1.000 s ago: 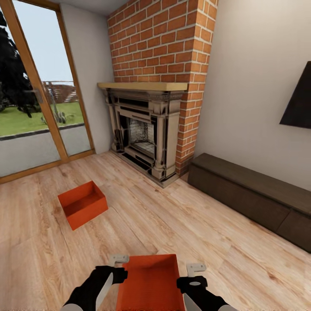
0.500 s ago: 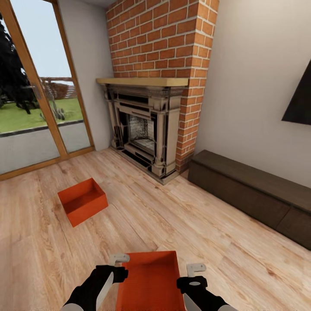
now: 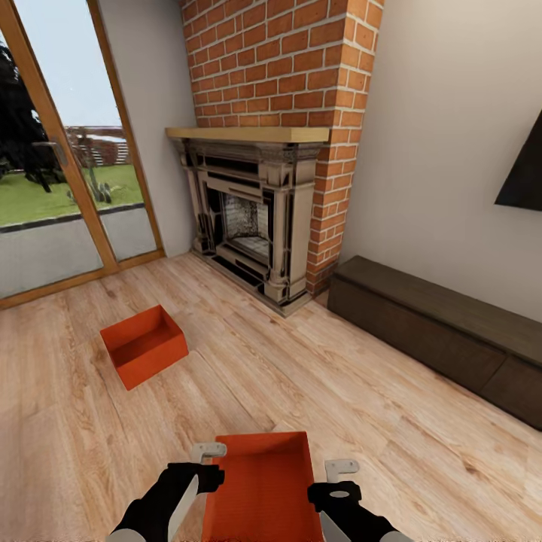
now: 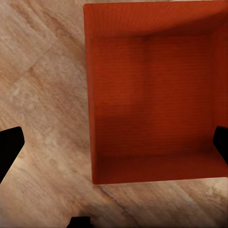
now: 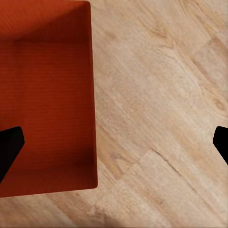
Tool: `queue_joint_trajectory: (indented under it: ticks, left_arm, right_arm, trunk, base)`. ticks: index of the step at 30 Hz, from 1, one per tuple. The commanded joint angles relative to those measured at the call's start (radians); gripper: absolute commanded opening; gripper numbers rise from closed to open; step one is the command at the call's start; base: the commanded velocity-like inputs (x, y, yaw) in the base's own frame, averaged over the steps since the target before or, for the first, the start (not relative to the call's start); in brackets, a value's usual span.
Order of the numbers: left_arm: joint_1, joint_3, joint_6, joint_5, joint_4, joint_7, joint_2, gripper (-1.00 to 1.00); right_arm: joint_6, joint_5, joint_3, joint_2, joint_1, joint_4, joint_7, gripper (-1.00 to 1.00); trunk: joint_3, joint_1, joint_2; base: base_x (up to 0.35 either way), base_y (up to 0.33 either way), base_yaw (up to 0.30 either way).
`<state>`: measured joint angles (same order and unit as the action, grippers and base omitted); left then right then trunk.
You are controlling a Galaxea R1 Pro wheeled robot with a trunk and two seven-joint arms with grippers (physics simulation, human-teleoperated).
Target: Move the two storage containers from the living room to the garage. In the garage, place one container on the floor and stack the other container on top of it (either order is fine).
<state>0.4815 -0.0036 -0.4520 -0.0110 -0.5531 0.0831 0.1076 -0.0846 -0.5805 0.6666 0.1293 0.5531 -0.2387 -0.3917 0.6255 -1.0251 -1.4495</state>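
Note:
I am in the living room, and the garage and its floor are out of view. One orange-red storage container (image 3: 260, 485) sits on the wood planks right in front of me, between my arms. My left gripper (image 3: 211, 461) is open and straddles its left wall (image 4: 89, 95). My right gripper (image 3: 331, 478) is open too, with the container's right wall (image 5: 92, 95) between its fingers. Neither touches the walls in the wrist views. The second storage container (image 3: 143, 346) lies on the planks farther off to the left.
A red brick fireplace (image 3: 256, 218) stands ahead. A low dark cabinet (image 3: 436, 331) runs along the right wall under a dark screen (image 3: 523, 177). A wood-framed glass door (image 3: 53, 150) is at the left. Open plank floor (image 3: 316, 376) lies between them.
The whole picture has slid upward a little, so the camera has moved. Both grippers stay open at the same spot in the view; the near container reaches slightly farther past them.

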Motion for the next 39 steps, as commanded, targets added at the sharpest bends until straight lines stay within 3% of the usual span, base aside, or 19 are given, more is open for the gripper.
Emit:
queue_joint_trajectory:
  ticks: [1,39]
  left_arm:
    - [0.000,-0.001,-0.005,-0.001,-0.003,0.003,0.000,1.00]
    - [0.000,0.006,-0.002,-0.012,0.004,0.003,-0.006,1.00]
  right_arm:
    - [-0.007,-0.003,0.008,-0.001,0.001,-0.002,-0.007,1.00]
    - [-0.007,0.002,0.012,-0.002,0.001,-0.002,-0.006,1.00]
  trunk:
    - [0.003,0.000,-0.001]
    - [0.064,0.000,-0.001]
  base:
    - [0.000,0.000,0.000]
    - [0.000,0.000,0.000]
